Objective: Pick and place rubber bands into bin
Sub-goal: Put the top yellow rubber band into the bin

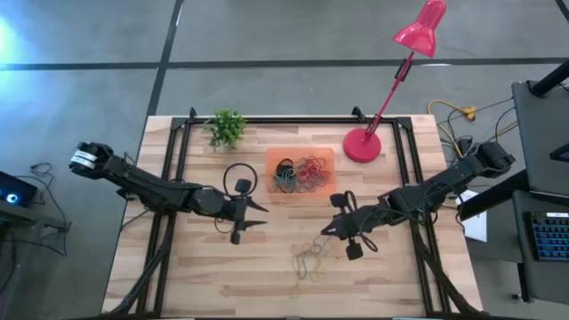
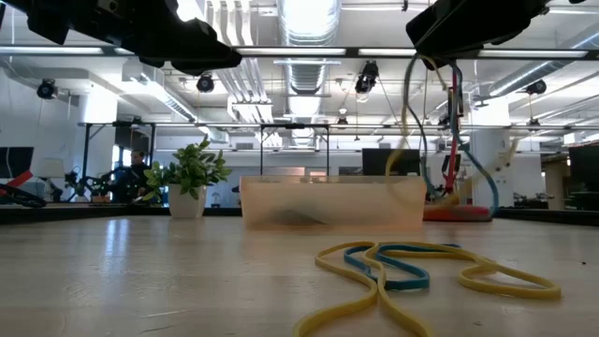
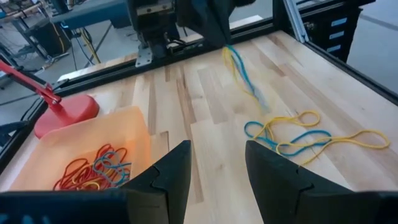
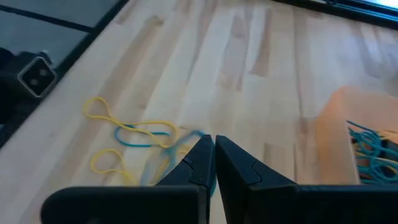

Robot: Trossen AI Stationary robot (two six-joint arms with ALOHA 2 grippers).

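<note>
Thin yellow and blue elastic rubber bands (image 2: 412, 267) remain loose on the wooden desk (image 1: 204, 276); many fill the shallow translucent orange plastic bin (image 1: 322, 156); right gripper (image 1: 327, 229) fingers pinch dangling bands; left gripper (image 1: 260, 216) fingers parted, empty.

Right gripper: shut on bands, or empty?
Shut on rubber bands: right gripper fingers meet, yellow and blue rubber bands dangling from it.
</note>
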